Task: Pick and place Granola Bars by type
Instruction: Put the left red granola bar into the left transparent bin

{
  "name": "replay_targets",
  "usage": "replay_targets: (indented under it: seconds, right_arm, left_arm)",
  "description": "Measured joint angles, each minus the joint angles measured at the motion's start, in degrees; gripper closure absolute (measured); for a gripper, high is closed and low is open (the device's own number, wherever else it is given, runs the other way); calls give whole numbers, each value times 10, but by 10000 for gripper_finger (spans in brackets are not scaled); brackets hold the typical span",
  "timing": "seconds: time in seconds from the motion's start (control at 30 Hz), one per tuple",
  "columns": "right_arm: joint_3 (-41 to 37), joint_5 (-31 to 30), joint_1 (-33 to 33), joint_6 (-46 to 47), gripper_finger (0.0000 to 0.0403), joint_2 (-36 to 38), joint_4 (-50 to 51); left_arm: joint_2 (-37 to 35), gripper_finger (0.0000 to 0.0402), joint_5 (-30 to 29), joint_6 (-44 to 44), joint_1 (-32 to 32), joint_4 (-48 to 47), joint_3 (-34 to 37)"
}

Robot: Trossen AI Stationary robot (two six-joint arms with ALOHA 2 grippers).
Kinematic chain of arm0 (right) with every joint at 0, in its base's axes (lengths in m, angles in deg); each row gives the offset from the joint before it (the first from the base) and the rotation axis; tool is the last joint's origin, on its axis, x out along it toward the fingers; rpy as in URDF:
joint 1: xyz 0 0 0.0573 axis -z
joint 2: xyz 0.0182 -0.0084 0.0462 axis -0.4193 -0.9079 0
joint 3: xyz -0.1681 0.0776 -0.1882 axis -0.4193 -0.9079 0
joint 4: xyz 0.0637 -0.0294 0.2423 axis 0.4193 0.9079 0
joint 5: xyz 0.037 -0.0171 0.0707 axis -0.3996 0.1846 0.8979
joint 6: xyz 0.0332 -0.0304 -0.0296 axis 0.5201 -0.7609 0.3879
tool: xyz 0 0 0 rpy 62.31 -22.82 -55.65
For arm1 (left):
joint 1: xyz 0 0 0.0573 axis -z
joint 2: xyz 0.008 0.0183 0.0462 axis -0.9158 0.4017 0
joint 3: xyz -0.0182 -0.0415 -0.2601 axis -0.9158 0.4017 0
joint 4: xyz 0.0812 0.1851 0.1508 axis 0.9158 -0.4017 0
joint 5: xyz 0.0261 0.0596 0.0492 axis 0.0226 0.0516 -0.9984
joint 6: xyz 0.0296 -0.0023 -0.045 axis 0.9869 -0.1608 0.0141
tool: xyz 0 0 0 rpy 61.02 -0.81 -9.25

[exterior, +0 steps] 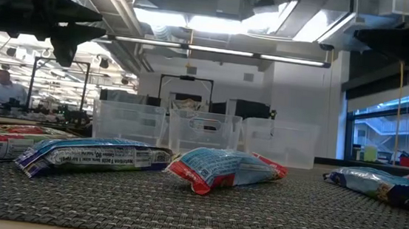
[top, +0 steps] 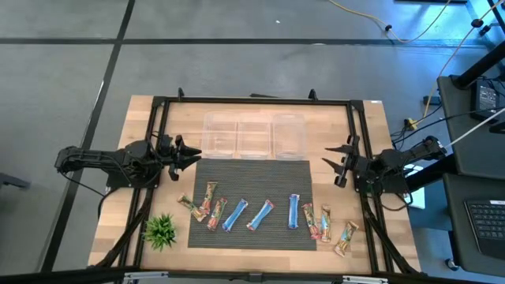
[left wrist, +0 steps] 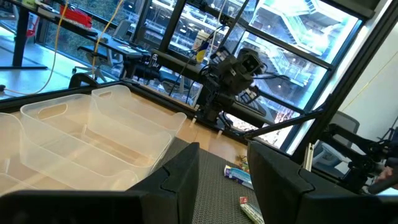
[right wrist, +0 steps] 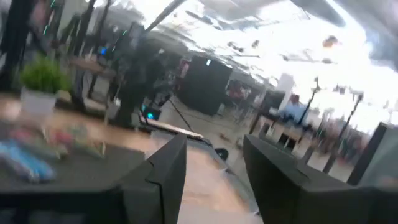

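Observation:
Several wrapped granola bars lie flat on a dark ribbed mat (top: 252, 193) along its near edge: three blue ones (top: 235, 214) (top: 259, 214) (top: 293, 211), red-and-multicoloured ones (top: 211, 195) (top: 309, 218) and tan-gold ones (top: 346, 237). In the low view blue bars (exterior: 97, 155) (exterior: 224, 167) lie close by. My left gripper (top: 192, 153) hovers open over the mat's far left corner. My right gripper (top: 334, 163) hovers open just off the mat's right side. Neither touches anything.
Three clear plastic bins (top: 254, 136) stand in a row beyond the mat's far edge (exterior: 203, 134) (left wrist: 93, 134). A small green plant (top: 160, 229) sits at the near left corner. A black frame (top: 252, 101) borders the wooden table. A person sits in the room behind (exterior: 3, 86).

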Motion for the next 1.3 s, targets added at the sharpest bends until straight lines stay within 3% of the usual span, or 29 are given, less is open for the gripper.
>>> replay_targets:
  seconds: [0.17,0.33,0.6,0.77,0.9,1.1,1.3]
  right_arm:
    - [0,-9,0,169,240,0,-7]
    - [0,-8,0,264,240,0,-7]
    - [0,-7,0,284,240,0,-3]
    - [0,-7,0,284,240,0,-2]
    - [0,-7,0,283,240,0,-2]
    - [0,-7,0,267,240,0,-2]
    - [0,-13,0,267,240,0,-2]
  left_arm:
    - [0,272,0,0,0,0,0]
    - [0,272,-3,0,0,0,0]
    - [0,272,-6,0,0,0,0]
    - [0,272,-3,-48,-1,31,-4]
    - [13,272,14,1,1,29,-49]
    - [133,272,-17,85,3,-100,-177]
    - [312,272,-35,41,4,-377,-360]
